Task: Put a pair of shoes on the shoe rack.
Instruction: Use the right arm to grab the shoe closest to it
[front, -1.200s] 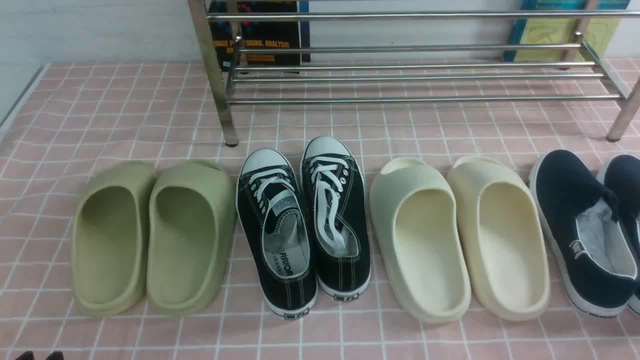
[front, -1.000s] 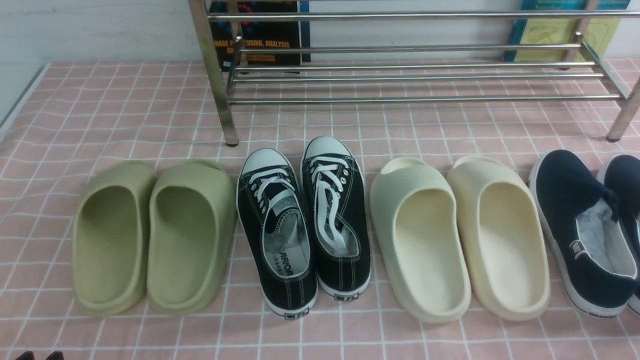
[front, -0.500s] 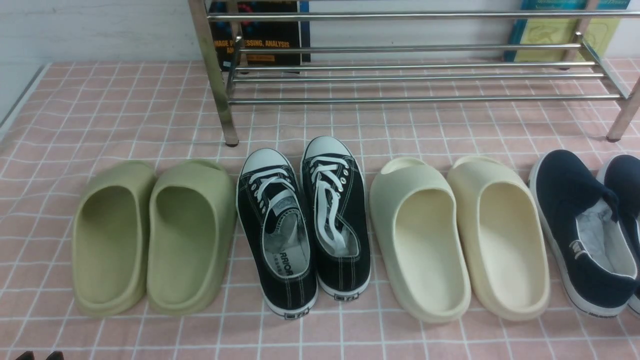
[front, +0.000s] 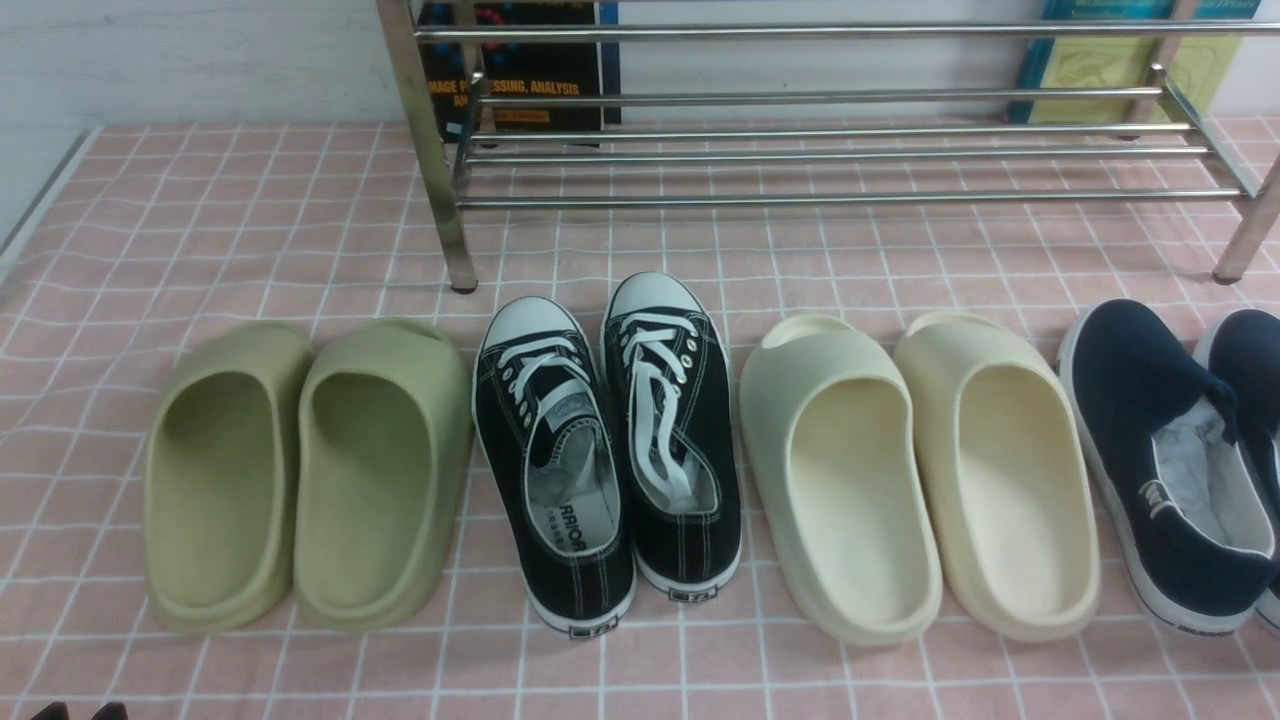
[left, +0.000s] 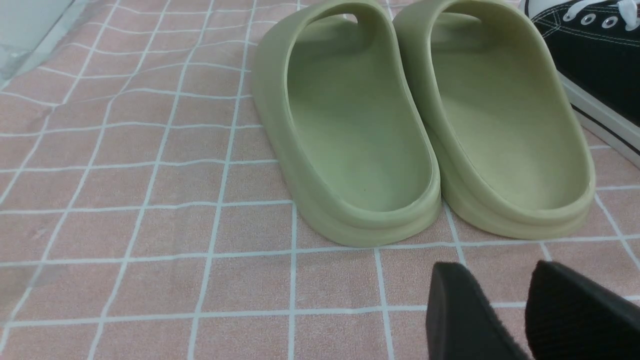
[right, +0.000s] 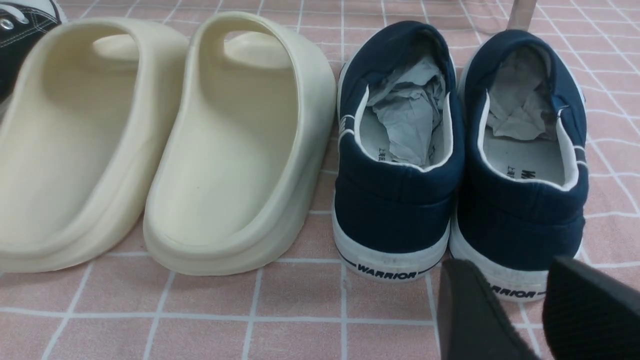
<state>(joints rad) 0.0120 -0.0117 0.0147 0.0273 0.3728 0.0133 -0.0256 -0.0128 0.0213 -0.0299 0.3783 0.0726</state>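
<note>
No movement to report: across the earlier front views and this one, every shoe lies in the same place and neither arm has entered the front view beyond two dark tips at its lower left edge. The pair of shoes (right: 395, 200), navy slip-ons with white soles, stands side by side and touching at the far right of the row on the desk (front: 250, 230), heels toward me and toes toward the shoe rack (front: 830, 198). I judge that this orientation leaves the heel collars open to a grasp from my side. Crumpled paper (right: 410, 115) stuffs both shoes, presumably to keep the canvas from collapsing. The right tool (right: 510, 270) hangs low, just behind the heel of the right-hand navy shoe. Its fingers are spread and pinch nothing, and I cannot confirm contact with the sole. The rack holds no shoes on its bars and stands beyond the row, with books (front: 520, 70) propped behind it. Just left of the navy pair are the cream slides (front: 840, 480), then the black lace-up sneakers (front: 560, 480), then the green slides (front: 365, 470). The left tool (left: 497, 272) waits behind the green slides, also spread and empty, well apart from the task's pair. No step of the task is done.
</note>
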